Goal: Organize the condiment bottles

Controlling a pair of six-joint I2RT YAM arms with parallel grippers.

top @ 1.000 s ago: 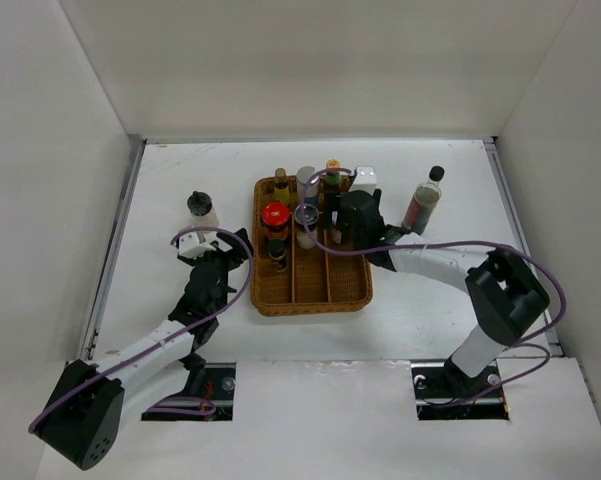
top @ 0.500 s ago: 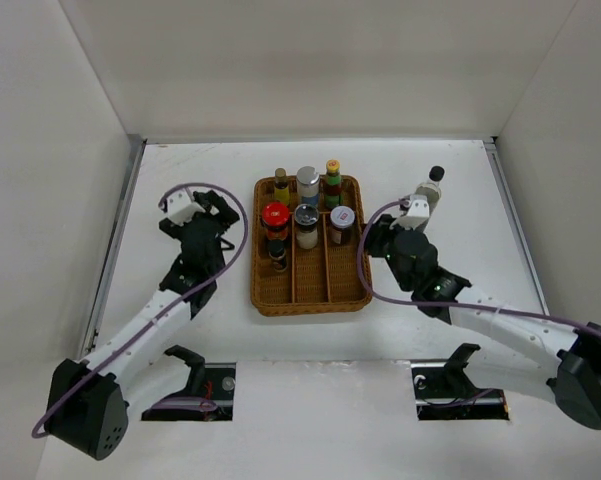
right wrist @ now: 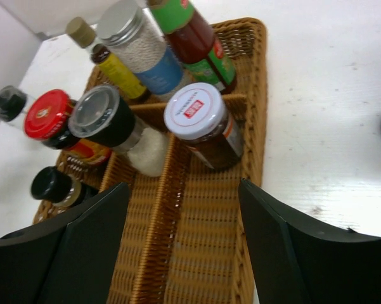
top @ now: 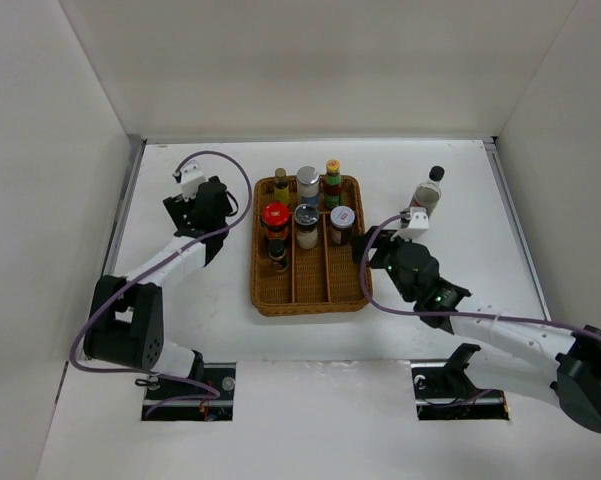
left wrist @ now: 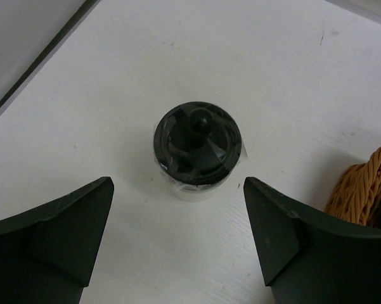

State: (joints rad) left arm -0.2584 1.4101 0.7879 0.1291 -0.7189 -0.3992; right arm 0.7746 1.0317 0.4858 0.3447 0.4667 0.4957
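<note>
Legible text, numbers or brands: none in any view. Labels and marks noted:

1. White-lidded jar (right wrist: 206,130), right compartment of the wicker tray (right wrist: 196,247): red rectangular mark with tiny white characters on the lid, too small to read.
2. Red-sauce bottle (right wrist: 196,44), far right of the tray: green label at the neck, green-and-red label on the body, print blurred.
3. Silver-capped jar (right wrist: 146,54), far middle: blue label, nothing readable on it.
4. Tan-capped bottle (right wrist: 111,60), far left: yellow label, unreadable.
5. Red-capped jar (right wrist: 49,115), left compartment: faint marks on the cap, an orange-yellow label below, both illegible.
</note>
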